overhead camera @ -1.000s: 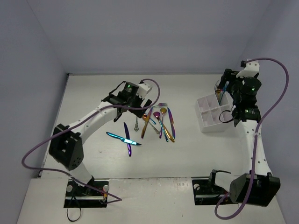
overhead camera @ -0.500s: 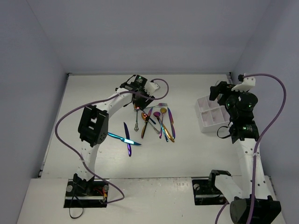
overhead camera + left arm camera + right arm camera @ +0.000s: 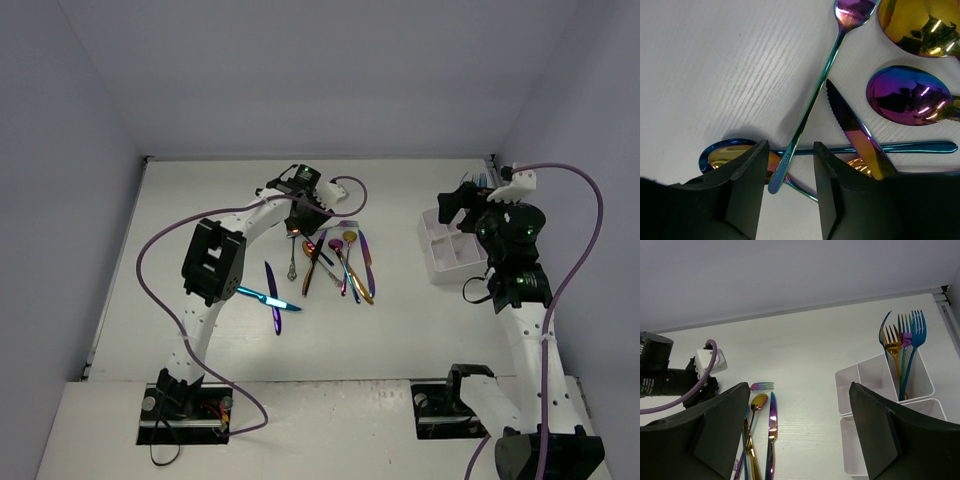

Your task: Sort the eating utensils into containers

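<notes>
On the left gripper the matte black jaws stand half spread around a slim, glossy rainbow fork; on the right gripper, wide apart.

The utensils are mirror-glossy iridescent metal, the table matt grained white, the caddy smooth plastic.

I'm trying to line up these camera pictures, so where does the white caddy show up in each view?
Top external: the white caddy sits at mid right.
Left wrist: not in it.
Right wrist: lower right, with forks standing in its far compartment.
Shared landmark: the loose utensil pile, centre in the top view, filling the left wrist view, bottom left in the right wrist view.
</notes>
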